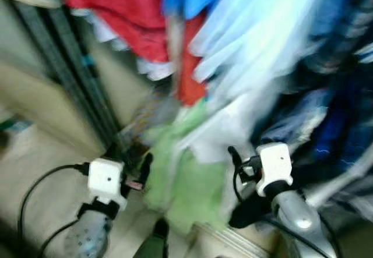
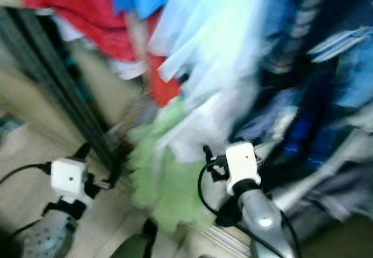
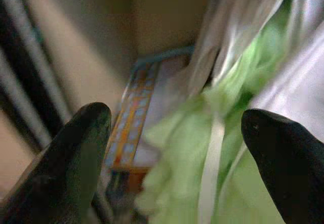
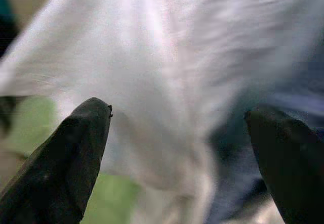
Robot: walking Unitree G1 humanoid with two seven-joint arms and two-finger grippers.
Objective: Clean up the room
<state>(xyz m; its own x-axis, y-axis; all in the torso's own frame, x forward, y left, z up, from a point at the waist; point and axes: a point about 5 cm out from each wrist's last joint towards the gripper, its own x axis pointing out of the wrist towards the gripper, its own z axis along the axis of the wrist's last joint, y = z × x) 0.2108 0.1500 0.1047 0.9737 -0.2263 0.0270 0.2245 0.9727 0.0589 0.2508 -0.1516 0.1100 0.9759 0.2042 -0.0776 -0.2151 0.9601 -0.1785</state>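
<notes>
The head views are blurred. A heap of clothes fills the upper and right part: a red garment (image 1: 122, 7), pale blue fabric (image 1: 256, 31), dark blue clothes (image 1: 332, 124), a white cloth (image 4: 167, 72) and a light green cloth (image 1: 186, 176) lower down. My left gripper (image 3: 177, 133) is open, right at the near left edge of the green cloth, with nothing between its fingers. My right gripper (image 4: 179, 128) is open too, close against the white cloth where it meets the dark blue fabric. Neither one holds anything.
Dark upright rails (image 1: 76, 66) run beside a beige wall at the left. A flat item with a colourful patterned border (image 3: 136, 113) lies by the green cloth near the left gripper. Beige floor (image 1: 41, 153) spreads to the lower left.
</notes>
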